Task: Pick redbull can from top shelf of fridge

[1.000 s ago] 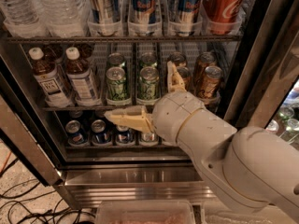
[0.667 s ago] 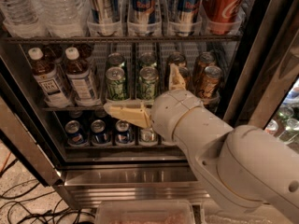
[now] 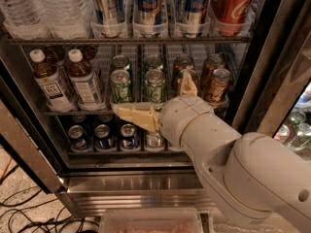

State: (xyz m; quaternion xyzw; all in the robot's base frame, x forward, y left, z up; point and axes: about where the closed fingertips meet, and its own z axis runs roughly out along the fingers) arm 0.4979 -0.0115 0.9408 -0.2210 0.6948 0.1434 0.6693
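Several tall blue-and-silver redbull cans (image 3: 148, 4) stand in clear plastic holders on the top shelf (image 3: 126, 41) of the open fridge (image 3: 146, 183). Only their lower parts show; their tops are cut off by the frame edge. My gripper (image 3: 150, 92) is open and empty in front of the middle shelf, well below the redbull cans. One cream finger (image 3: 133, 116) points left and the other finger (image 3: 187, 83) points up. The white arm comes in from the lower right.
A red Coca-Cola can (image 3: 234, 5) stands right of the redbull cans, water bottles (image 3: 43, 8) to their left. The middle shelf holds tea bottles (image 3: 82, 79), green cans (image 3: 121, 85) and gold cans (image 3: 216, 84). Short blue and silver cans (image 3: 104, 137) fill the bottom shelf. The door frame (image 3: 272, 72) rises at right.
The gripper has shifted slightly in front of the middle shelf and stays open. The cans have not moved.
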